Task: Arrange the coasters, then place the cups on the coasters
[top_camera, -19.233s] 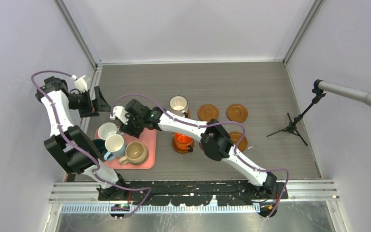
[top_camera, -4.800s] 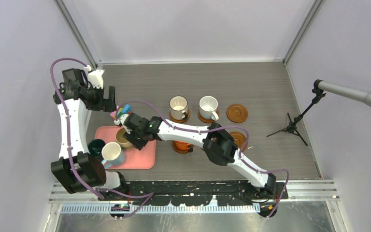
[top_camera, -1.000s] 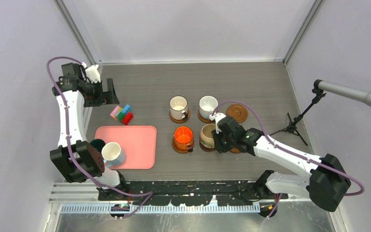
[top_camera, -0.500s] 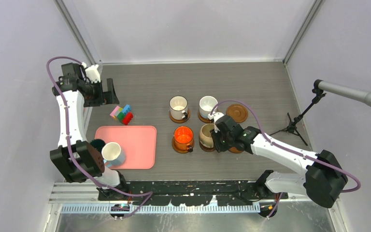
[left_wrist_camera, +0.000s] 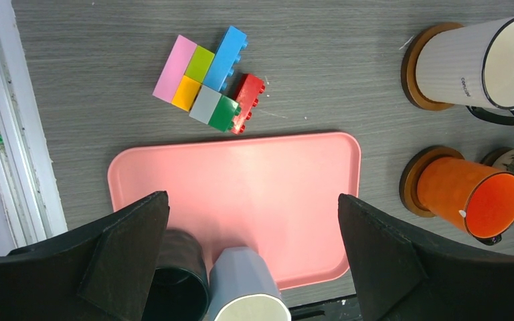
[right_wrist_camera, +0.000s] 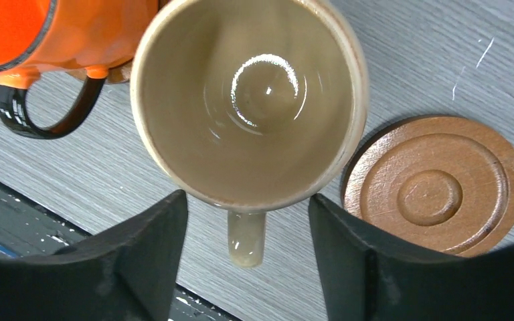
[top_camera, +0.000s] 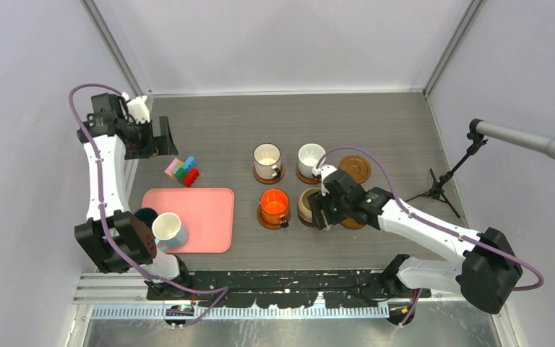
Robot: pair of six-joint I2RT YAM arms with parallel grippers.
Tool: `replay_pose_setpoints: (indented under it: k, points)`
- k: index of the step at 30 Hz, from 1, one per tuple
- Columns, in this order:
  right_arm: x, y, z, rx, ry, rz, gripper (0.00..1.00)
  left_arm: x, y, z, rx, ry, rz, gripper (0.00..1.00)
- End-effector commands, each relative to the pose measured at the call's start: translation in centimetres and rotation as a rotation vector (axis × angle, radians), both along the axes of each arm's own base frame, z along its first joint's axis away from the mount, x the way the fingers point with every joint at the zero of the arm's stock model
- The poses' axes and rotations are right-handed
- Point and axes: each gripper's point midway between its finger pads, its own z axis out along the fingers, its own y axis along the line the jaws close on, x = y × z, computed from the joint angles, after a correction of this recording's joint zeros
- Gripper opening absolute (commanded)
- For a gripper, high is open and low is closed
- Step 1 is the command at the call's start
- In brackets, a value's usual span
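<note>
Left jaws: wide open, empty, high behind tray.
Waiting mugs: green mug, pale mug on tray.
Tan mug: I just set it on its coaster.
Right jaws: just parted, astride handle, gripping nothing.
Free coaster: bare, probably next.

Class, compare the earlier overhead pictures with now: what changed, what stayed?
The tan cup went from the pink tray to a coaster, and the right gripper has opened off its handle. A second white cup also moved onto one. The orange cup stayed put.
</note>
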Motion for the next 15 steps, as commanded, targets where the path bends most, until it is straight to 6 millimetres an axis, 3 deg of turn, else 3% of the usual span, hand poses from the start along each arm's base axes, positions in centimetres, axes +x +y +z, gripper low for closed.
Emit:
replay_pose_setpoints:
  k: [1, 10, 13, 15]
  points:
    - [1.0, 1.0, 3.3, 0.065, -0.065, -0.013, 0.76, 0.2, 0.2, 2.0, 0.012, -0.05, 0.004, 1.0]
    - [1.4, 1.2, 6.7, 0.052, -0.124, 0.074, 0.81, -0.9, 0.0, 1.9, 0.026, -0.022, -0.047, 1.0]
    - [1.0, 0.3, 6.3, -0.075, -0.088, 0.189, 0.81, -1.1, -0.1, 2.0, 0.032, -0.025, -0.056, 1.0]
    - [-0.4, 0.1, 6.1, -0.107, -0.026, 0.293, 0.81, -1.3, -0.1, 2.0, 0.036, -0.025, -0.061, 1.0]
